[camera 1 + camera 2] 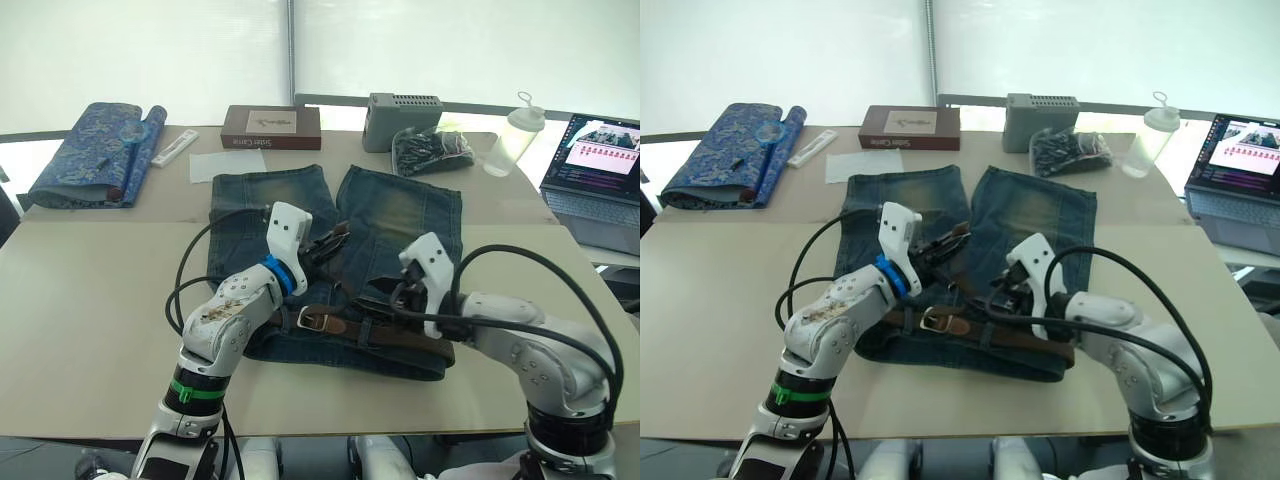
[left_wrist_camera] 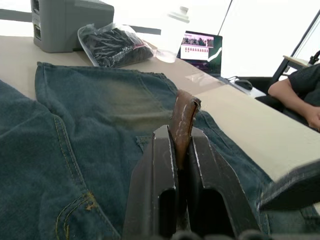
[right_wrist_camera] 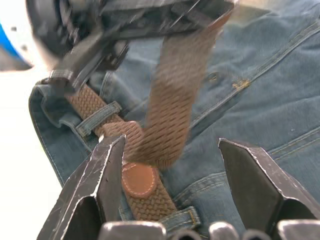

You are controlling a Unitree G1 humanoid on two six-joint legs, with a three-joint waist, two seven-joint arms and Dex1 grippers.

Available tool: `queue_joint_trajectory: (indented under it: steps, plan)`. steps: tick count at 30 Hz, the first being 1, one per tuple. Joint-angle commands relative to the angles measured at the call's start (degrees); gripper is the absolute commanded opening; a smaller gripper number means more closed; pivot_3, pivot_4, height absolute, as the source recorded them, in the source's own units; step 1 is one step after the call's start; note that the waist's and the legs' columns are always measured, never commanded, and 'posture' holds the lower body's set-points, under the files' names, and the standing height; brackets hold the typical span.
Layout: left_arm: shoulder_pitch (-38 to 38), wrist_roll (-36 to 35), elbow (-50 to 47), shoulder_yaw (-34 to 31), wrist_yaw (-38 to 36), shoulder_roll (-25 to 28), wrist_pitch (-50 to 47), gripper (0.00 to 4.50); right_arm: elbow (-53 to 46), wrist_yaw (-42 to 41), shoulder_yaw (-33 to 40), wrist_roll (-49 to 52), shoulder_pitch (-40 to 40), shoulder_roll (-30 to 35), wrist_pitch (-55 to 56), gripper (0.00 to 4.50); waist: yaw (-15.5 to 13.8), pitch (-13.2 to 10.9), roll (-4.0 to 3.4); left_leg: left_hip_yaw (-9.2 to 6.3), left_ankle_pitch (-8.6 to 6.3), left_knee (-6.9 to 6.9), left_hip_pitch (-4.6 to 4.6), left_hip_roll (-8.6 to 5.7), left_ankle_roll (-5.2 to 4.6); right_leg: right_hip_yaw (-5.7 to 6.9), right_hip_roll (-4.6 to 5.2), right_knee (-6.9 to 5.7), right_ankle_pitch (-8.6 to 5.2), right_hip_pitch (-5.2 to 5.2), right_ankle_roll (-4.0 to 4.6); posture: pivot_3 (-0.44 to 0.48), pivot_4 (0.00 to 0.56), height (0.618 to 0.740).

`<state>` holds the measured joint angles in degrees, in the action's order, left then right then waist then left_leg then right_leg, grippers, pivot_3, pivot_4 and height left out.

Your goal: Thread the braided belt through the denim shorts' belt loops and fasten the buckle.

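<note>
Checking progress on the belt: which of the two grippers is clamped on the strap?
The left gripper, shut on the braided belt tip; the right gripper is open.

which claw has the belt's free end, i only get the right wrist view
Observer: The left claw is shut on the leather tip of the braided belt.
Operator: ok and where's the buckle
Observer: The buckle lies on the waistband of the denim shorts, on the near edge, just below the left claw.
Operator: anything on the table past the shorts
Observer: An open laptop sits at the far right, and a bag of dark items lies beyond the shorts' legs.
</note>
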<state>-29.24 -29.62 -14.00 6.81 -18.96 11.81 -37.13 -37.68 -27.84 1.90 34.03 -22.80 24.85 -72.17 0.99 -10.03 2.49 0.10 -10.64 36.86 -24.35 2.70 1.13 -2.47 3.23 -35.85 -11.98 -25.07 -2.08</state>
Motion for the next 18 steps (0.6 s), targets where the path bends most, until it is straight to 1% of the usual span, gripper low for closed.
queue_joint_trajectory:
  steps: [1,4,7,10,16,17,18]
  plan:
    - [-1.34,0.21,-0.92,-0.57,-1.09,-0.31,0.18,0.0,-0.95,3.76,-1.88,0.17,-2.02,-2.77,-1.0,3.26,0.1,0.0,0.0,0.0,0.0,0.0,0.01,0.0,0.0,-0.01,0.0,-0.02,0.0,0.0,0.0,0.0,0.15,0.718]
    - [-1.55,0.65,-1.06,-0.4,-1.61,-0.3,0.12,0.0,0.09,6.9,-3.11,-0.84,-2.44,-3.94,-3.81,3.26,-0.08,0.0,0.0,-0.01,0.0,0.01,0.01,0.0,0.0,0.0,0.0,-0.04,0.01,0.0,-0.01,0.0,0.15,0.718]
    - [-1.46,0.99,-1.3,-0.21,-2.2,-0.1,0.24,0.0,1.36,9.92,-2.86,-1.67,-3.04,-5.22,-6.12,3.26,-0.26,0.0,0.0,0.0,0.0,0.04,-0.02,-0.01,0.0,0.0,0.02,-0.03,0.02,0.0,-0.02,0.0,0.15,0.718]
    - [-1.26,1.37,-1.59,-0.03,-3.07,0.26,0.7,0.0,2.22,11.81,-2.18,-2.23,-3.56,-5.92,-7.97,2.46,-0.22,0.0,0.0,0.0,0.0,0.04,-0.03,-0.01,0.0,0.0,0.03,-0.02,0.02,0.0,-0.03,0.0,0.15,0.718]
    - [-0.85,2.11,-2.25,0.44,-4.62,0.38,1.16,0.0,2.71,14.27,-1.82,-2.74,-4.0,-7.14,-9.96,0.39,-0.17,0.0,-0.01,0.0,0.0,0.04,-0.02,0.0,-0.01,0.0,0.01,-0.03,0.02,-0.01,-0.02,0.0,0.15,0.718]
    - [-0.56,0.9,-2.6,0.05,-5.81,0.52,0.57,0.0,2.57,14.52,-1.73,-2.66,-3.95,-7.53,-10.22,0.09,-0.17,0.0,-0.01,0.0,0.0,0.04,-0.02,0.0,-0.01,0.0,0.01,-0.03,0.02,-0.01,-0.02,0.0,0.15,0.718]
    - [-0.36,0.0,-2.84,-0.26,-6.71,0.61,0.11,0.0,2.47,14.69,-1.65,-2.59,-3.94,-7.82,-10.43,0.03,-0.12,0.0,-0.01,0.0,0.0,0.04,-0.02,0.0,0.0,0.0,0.01,-0.03,0.02,-0.01,-0.02,0.0,0.15,0.718]
